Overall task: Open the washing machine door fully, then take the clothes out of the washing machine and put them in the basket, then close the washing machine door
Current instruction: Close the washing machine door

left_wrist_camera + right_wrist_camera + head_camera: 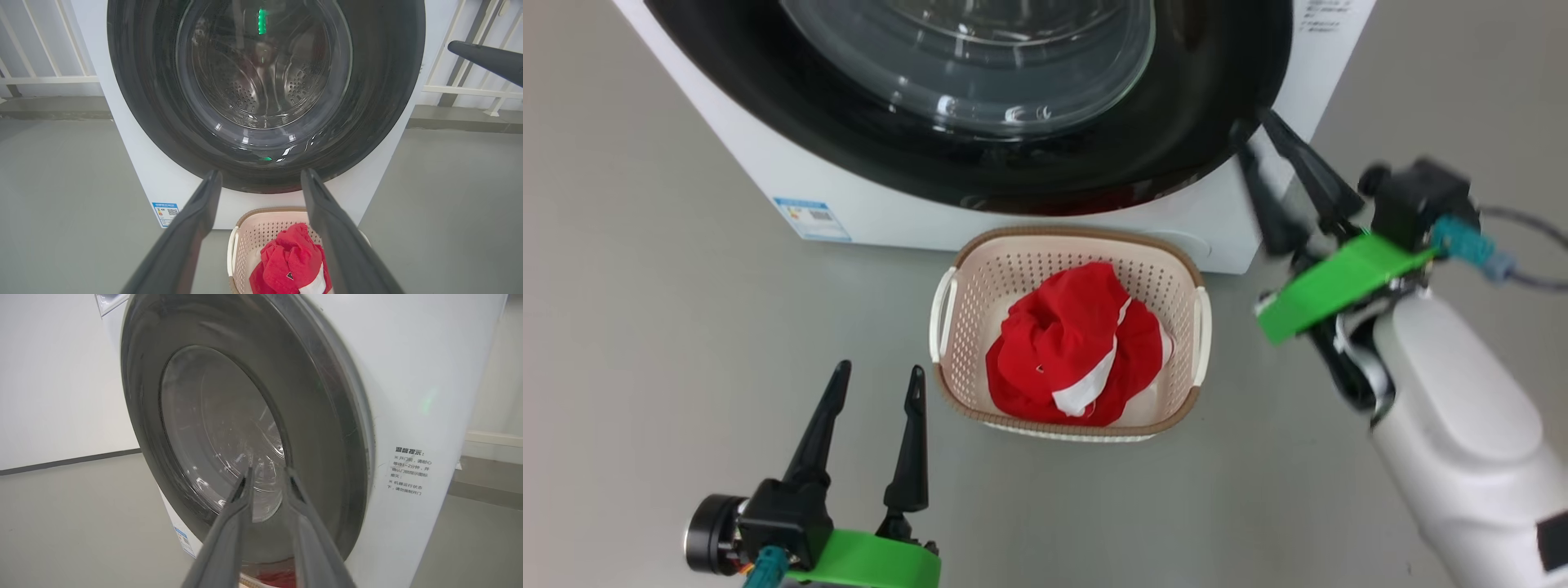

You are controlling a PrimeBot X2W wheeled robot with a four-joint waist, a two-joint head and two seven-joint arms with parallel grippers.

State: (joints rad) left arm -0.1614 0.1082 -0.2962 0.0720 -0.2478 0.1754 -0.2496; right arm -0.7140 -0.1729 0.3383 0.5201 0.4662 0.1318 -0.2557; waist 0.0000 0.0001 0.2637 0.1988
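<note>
Left hand (880,371) low at left over grey floor (645,367), fingers spread wide, holding nothing. Blue label (813,219) on lower left corner of white washing machine (768,163). Round black-rimmed door (1176,122) flat against machine front, looks closed. Cream basket (1078,235) on floor just in front of machine, below door. Red clothes (1070,351) with white trim heaped inside basket. Right hand (1254,122) at door's right edge, fingers narrowly parted, nothing between them; contact with rim unclear.
</note>
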